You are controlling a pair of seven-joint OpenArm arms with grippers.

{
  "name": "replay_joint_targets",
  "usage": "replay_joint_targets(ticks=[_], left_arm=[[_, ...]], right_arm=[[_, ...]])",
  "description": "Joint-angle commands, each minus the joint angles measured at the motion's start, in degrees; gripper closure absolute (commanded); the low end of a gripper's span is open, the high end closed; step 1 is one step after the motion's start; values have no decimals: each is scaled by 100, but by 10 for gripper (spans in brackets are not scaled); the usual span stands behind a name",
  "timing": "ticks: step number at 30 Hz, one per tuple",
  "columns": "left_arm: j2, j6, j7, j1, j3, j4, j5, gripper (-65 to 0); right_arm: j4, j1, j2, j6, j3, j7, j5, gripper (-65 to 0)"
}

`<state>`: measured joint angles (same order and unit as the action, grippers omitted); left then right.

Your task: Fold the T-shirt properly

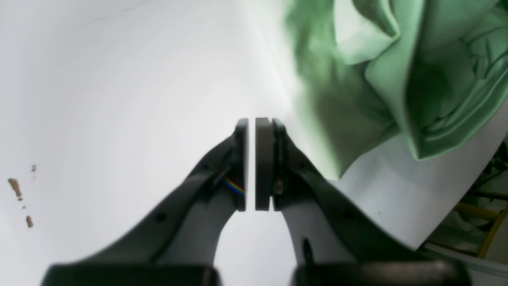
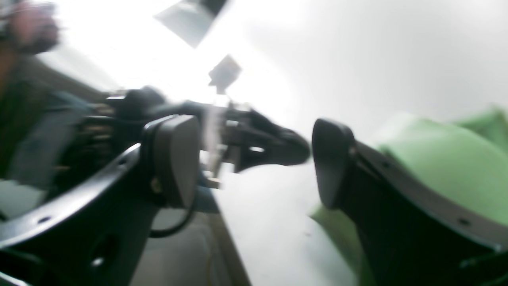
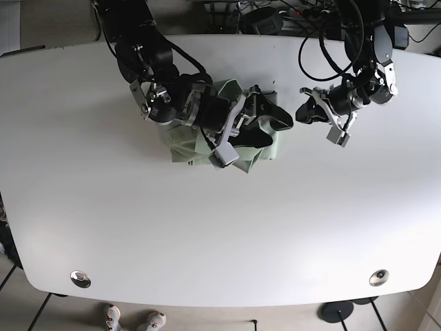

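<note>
The light green T-shirt lies crumpled in a heap on the white table, left of centre at the back. My right gripper hovers over the heap's right side, open and holding nothing. In the right wrist view, the right gripper has its fingers wide apart, with green cloth beside and under the right finger. My left gripper sits just right of the shirt, over bare table. In the left wrist view, the left gripper is shut on nothing, and the T-shirt bunches at the upper right.
The table's edge runs close by at the lower right of the left wrist view, with floor and stand parts beyond. A few small brown marks dot the table surface. Cables and equipment crowd the table's back edge.
</note>
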<state>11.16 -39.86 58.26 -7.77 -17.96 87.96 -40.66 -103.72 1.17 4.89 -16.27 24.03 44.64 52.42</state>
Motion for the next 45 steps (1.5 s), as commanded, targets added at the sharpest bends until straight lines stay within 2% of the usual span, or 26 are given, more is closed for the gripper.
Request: replay_joint_targets(ticks=[1, 3, 6, 8, 10, 14, 15, 20, 23, 25, 28, 31, 33, 37, 40, 42, 45], left_arm=[[31, -14, -98, 61, -2, 87, -131, -15], [40, -14, -98, 69, -2, 87, -123, -15], [75, -14, -98, 78, -2, 87, 124, -15], [67, -14, -107, 87, -2, 87, 238, -15], [93, -14, -327, 61, -2, 122, 238, -15], [251, -14, -415, 61, -11, 131, 229, -15], [286, -14, -415, 61, -11, 122, 229, -15], [304, -14, -397, 61, -380, 131, 229, -15], [304, -14, -397, 52, -398, 131, 229, -15], [304, -14, -397, -27, -398, 131, 238, -15], [304, -14, -397, -63, -398, 131, 238, -15], [304, -14, -397, -107, -398, 131, 229, -15], [304, -14, -397, -107, -398, 131, 229, -15], [304, -14, -397, -115, -398, 131, 229, -15], [304, -14, -397, -115, -398, 131, 229, -15], [304, -14, -397, -115, -389, 131, 229, -15], [304, -14, -397, -115, -389, 131, 229, -15]], right_arm=[[-76, 72, 8, 76, -25, -152, 46, -415], [-146, 98, 114, 225, 10, -126, 37, -415], [-568, 98, 527, 603, 247, -126, -253, -415], [-674, 107, 808, 832, 564, -126, -561, -415], [-648, 90, 887, 1043, 880, -126, -1071, -415], [-586, -130, 852, 1051, 1091, -126, -2434, -415], [-472, -165, 826, 999, 1091, -126, -2732, -415], [-103, -200, 509, 1016, 1162, -126, -3647, -414], [65, -218, 386, 1043, 1478, -143, -4227, -414], [232, -236, 166, 1043, 1575, -143, -4596, -414], [451, -297, -27, 1043, 1548, -205, -4913, -414], [759, -297, -89, 1043, 1540, -513, -5229, -400], [970, -288, -89, 1051, 1478, -732, -5256, -333], [1181, -315, -238, 1043, 819, -935, -5256, -184], [1102, -315, -247, 1025, 757, -926, -5256, -70], [979, -324, -247, 1025, 766, -908, -5256, -100], [750, -473, -247, 990, 766, -908, -5256, -243]])
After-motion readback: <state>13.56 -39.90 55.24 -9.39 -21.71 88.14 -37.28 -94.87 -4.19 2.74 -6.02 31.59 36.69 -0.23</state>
